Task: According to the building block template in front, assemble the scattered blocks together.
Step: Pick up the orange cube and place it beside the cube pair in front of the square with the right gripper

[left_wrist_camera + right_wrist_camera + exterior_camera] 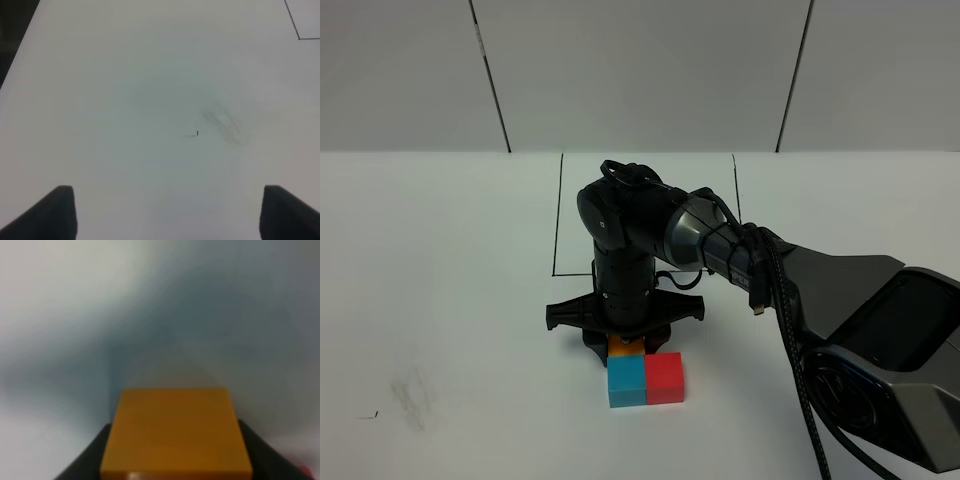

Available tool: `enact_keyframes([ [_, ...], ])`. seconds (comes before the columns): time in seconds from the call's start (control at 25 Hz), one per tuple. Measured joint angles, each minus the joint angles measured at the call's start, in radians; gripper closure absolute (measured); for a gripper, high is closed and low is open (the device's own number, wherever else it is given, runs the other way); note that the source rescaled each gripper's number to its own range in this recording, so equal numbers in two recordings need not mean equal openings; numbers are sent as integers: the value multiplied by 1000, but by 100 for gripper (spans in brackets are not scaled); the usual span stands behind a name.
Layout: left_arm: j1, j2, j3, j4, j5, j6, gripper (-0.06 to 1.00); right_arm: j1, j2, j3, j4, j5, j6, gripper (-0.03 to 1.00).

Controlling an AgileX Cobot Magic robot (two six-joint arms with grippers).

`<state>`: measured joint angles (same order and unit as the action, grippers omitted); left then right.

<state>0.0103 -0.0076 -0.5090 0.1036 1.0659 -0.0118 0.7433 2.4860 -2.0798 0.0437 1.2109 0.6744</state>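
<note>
Right gripper (625, 345) clenched on the matte orange cube (175, 432) just behind the cyan-blue cube (626, 382) that touches the red cube (665, 378) — seat it flush before letting go — left gripper (165, 212) spread, empty.

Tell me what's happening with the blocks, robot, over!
Right gripper shut on orange block, set behind cyan block. Red block beside cyan, touching. Left gripper open, over bare table. Nothing in the way.

Orange cube (623, 347) behind touching cyan cube (627, 381), red cube (664, 377).
</note>
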Motion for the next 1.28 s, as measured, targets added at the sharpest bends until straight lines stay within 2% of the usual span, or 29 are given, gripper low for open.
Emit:
enact_keyframes([
  [1.28,0,0,0,0,-2,0,15,0,0,-2,7,4,-67,95],
])
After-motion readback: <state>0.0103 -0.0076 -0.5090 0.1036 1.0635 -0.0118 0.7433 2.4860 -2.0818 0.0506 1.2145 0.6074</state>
